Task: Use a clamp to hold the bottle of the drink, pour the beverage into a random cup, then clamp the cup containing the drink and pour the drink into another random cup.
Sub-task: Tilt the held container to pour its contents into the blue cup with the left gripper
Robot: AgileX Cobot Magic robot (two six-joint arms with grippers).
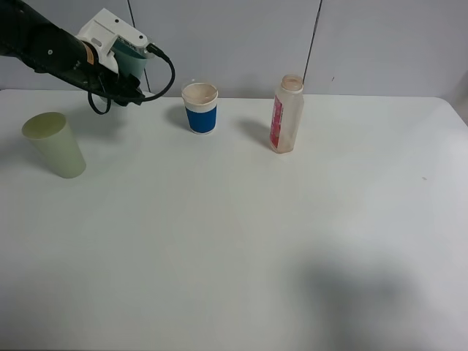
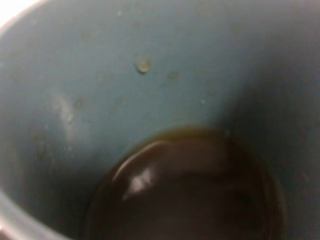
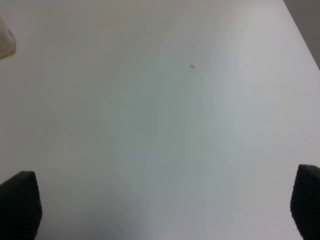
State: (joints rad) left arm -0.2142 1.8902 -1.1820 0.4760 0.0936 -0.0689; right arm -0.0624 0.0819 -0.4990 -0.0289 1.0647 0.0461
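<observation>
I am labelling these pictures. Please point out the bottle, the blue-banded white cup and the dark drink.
bottle (image 1: 290, 121), exterior high view, on its clear body.
blue-banded white cup (image 1: 200, 119), exterior high view, on the blue band.
dark drink (image 2: 195, 190), left wrist view, on the liquid's surface.

Left arm (image 1: 44, 47): thick black casing, with a narrow orange-brown band near the wrist. At its end sits a white blocky housing (image 1: 110, 33). A loose black cable (image 1: 167, 80) loops out from it. Right end effector (image 3: 162, 210): I see two black ribbed fingers (image 3: 20, 205).
</observation>
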